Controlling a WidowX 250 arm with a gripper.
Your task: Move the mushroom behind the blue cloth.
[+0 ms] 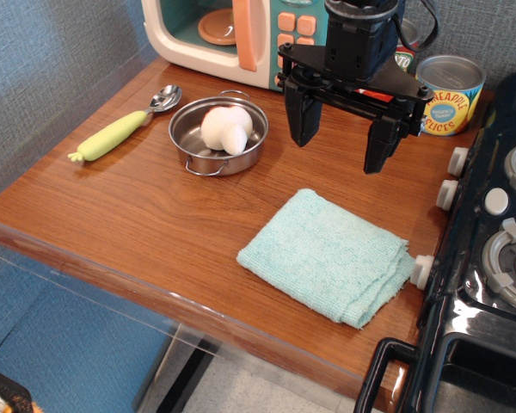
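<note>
A green-handled spoon (125,127) lies leftmost, then the mushroom (224,128) sits on its side in the steel bowl (189,131), seemingly awaiting pickup, while the gripper (341,140) hangs wide open and empty above the blue cloth (328,255).

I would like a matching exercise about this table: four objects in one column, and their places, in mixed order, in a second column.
Objects:
1. mushroom
2. blue cloth
3. green-handled spoon
4. pineapple can

Places:
A. at the back right, beside the stove
B. inside the steel bowl
C. flat on the wood at the front, near the stove knobs
D. left of the bowl, lying on the table

Pairs: 1-B, 2-C, 3-D, 4-A
</note>
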